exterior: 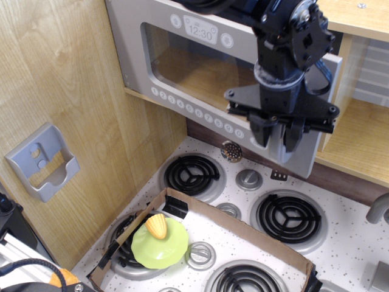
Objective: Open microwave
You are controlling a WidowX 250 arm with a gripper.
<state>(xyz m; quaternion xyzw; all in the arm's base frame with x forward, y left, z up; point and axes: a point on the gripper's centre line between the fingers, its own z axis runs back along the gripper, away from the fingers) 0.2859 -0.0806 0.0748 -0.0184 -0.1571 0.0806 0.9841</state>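
In the single view, the black gripper (276, 131) at two o'clock has its fingers pinched on the upright silver handle (278, 135) of the microwave (182, 67), whose door stands ajar, hinged toward ten o'clock

the microwave (200, 67) sat above the stove (255, 207), its door swung partly out toward the near side at its right edge. the hand (275, 135) hung in front of that door's right end, at the handle. a bracket (42, 159) was fixed to the wall at the left. a cardboard tray (243, 228) lay on the stove, with a plate (160, 244) at its near left corner and a corn cob (156, 225) on the plate.
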